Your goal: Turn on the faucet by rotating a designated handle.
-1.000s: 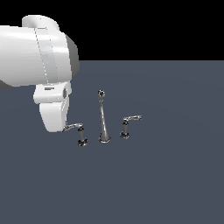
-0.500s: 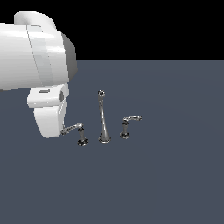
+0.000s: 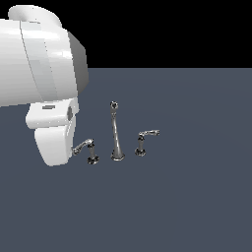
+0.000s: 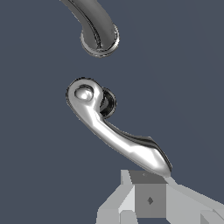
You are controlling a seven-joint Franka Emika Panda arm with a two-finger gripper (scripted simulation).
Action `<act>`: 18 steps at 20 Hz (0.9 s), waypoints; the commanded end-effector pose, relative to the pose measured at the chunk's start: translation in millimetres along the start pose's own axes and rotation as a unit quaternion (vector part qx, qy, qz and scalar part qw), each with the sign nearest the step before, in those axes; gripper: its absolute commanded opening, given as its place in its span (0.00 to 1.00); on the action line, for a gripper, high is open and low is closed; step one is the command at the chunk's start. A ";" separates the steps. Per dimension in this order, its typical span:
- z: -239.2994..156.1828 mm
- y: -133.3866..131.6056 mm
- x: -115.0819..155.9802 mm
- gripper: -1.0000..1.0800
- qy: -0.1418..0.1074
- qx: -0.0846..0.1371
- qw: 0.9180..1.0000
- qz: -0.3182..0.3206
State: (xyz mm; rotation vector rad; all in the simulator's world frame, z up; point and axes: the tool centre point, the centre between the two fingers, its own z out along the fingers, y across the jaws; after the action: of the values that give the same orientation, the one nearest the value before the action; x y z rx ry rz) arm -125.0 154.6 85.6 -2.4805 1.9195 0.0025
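We see the handle [image 3: 84, 145] on the floor at about nine o'clock from the faucet [image 3: 115, 133] spout, its arched lever [image 4: 118, 133] tip just beside our gripper [image 4: 148, 199]; whether the jaws are spread or pressed together we cannot tell

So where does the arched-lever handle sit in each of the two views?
Exterior view: the handle stands on the left of the three chrome pieces, its lever tip reaching the white arm.
Wrist view: the handle fills the centre, its lever tip next to the gripper.
Shared landmark: the spout, beside the handle.
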 end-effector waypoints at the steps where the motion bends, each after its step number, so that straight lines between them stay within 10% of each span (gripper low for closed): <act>1: 0.1 0.0 0.2 0.00 0.000 0.000 1.000 0.000; 18: -0.2 20.4 41.3 0.00 0.000 -0.001 1.000 -0.009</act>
State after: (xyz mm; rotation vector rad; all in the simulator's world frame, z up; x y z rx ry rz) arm -138.5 119.9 85.7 -2.5117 1.8776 0.0059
